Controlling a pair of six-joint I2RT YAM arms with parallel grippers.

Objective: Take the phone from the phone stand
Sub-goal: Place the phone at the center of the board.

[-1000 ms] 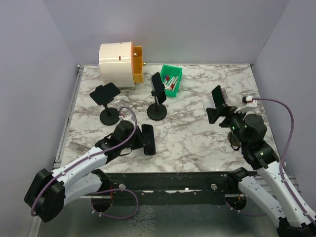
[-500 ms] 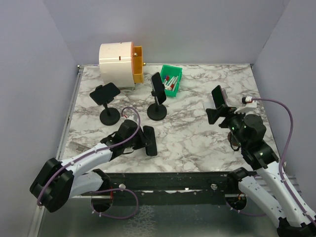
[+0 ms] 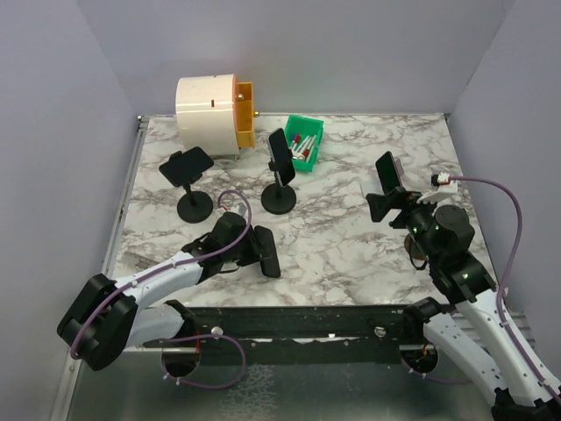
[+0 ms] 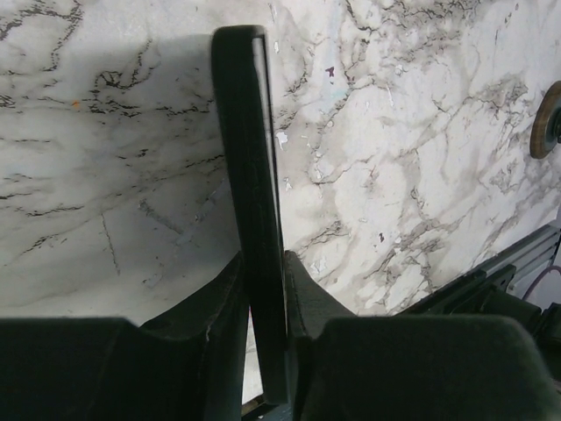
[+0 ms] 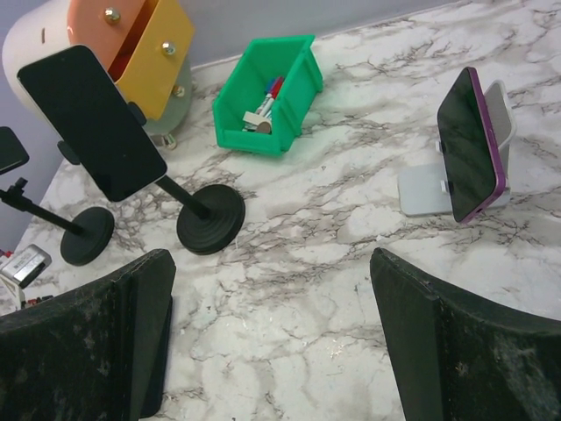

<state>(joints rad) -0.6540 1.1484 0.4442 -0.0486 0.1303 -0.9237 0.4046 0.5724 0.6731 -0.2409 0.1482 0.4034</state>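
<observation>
A: Phone location? Need it quick.

B: Found the black slab phone (image 3: pixel 266 250) off any stand, down low at the white-and-grey marbled table top (image 3: pixel 351 254), near the front edge, left of centre. Can't tell whether resting on the marble or just above.

A: And re the left gripper (image 4: pixel 263 263)?

B: Clamped on it. Seen edge-on in the wrist cam: thin edge running up the middle, one black finger (image 4: pixel 304 291) tight against each flat face. Reaches on well past the fingertips.

A: Right gripper (image 5: pixel 270 263)?

B: Spread wide, gripping nothing. Hanging over the right side of the table, well apart from the held phone.

A: Stands?

B: Black round-footed pole stand (image 3: pixel 280 198) near mid-table, carrying a dark tilted phone (image 3: pixel 280 151). Second black pole stand (image 3: pixel 195 208) further left, w/ a dark rectangular top (image 3: pixel 187 164); can't tell phone or bare clamp. Both beyond the held phone, not touching it. Small white stand (image 5: pixel 421 189) just ahead of the right gripper, w/ a purple-edged phone (image 5: pixel 469 145) leaning on it.

A: Anything else?

B: Green plastic bin (image 5: pixel 245 139) w/ pens or tubes at the back, beside the mid stand. White-and-orange drum-shaped box (image 3: pixel 206 110) at back left.
</observation>
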